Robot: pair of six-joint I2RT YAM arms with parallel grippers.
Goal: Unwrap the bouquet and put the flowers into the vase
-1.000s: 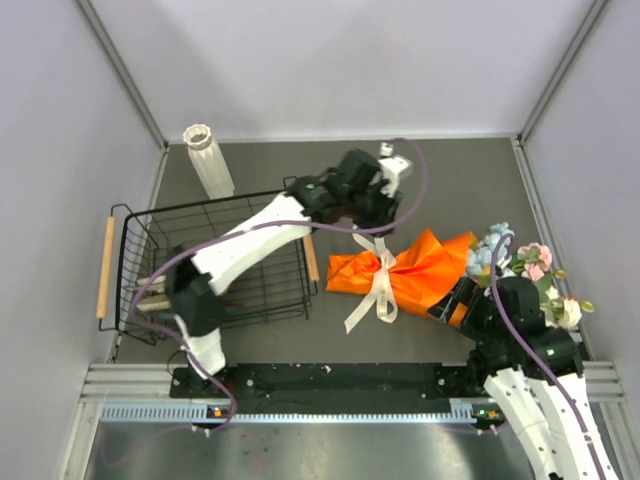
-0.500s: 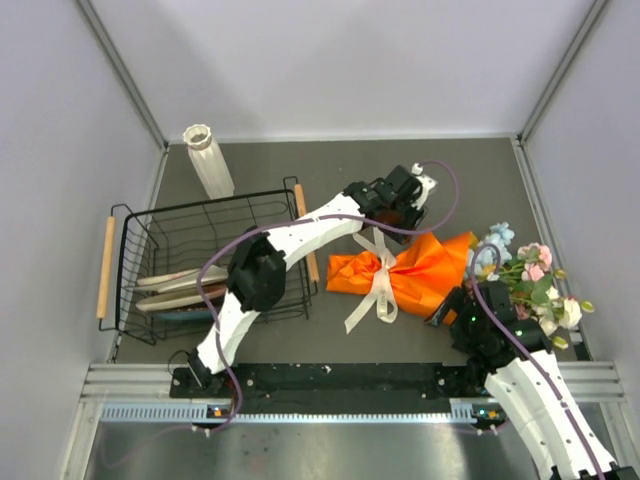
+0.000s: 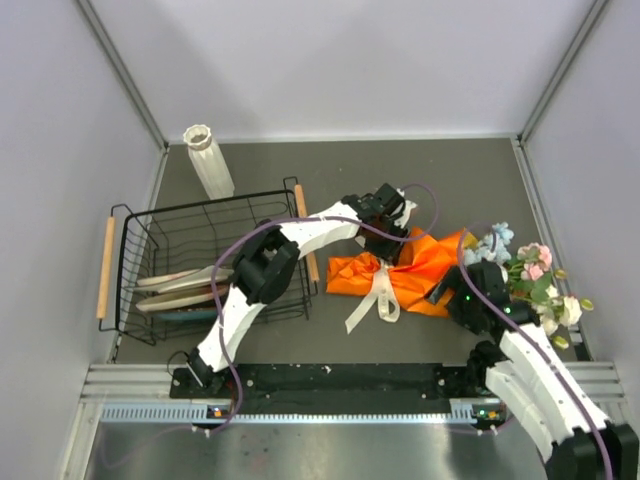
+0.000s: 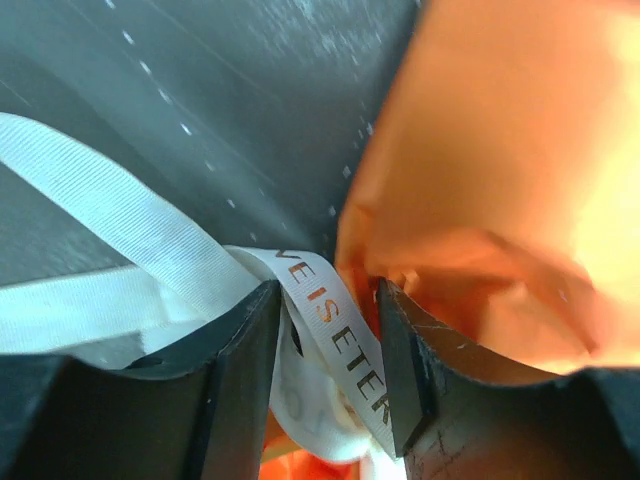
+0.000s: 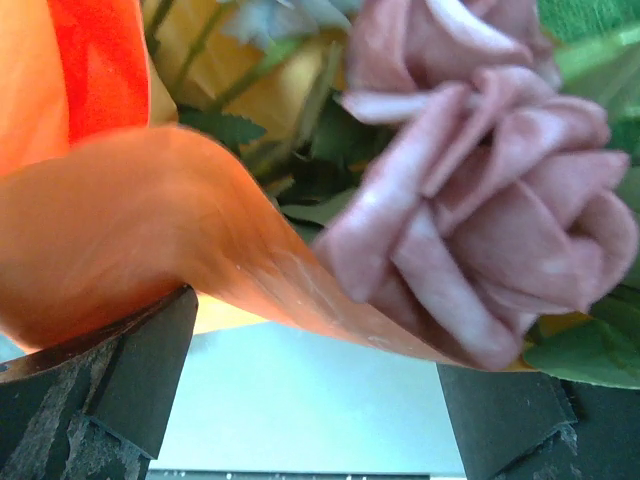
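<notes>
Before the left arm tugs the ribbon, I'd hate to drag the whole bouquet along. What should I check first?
1. Ribbon inside left gripper: ok, a strand lies between the fingers.
2. Left gripper clamped on it: not ok, its fingers are still apart.
3. Right gripper pinning the wrap: not ok, jaws wide open around its edge.
4. Ribbon untied: not ok, it is tied.
5. Vase upright: ok, standing beside the rack.
</notes>
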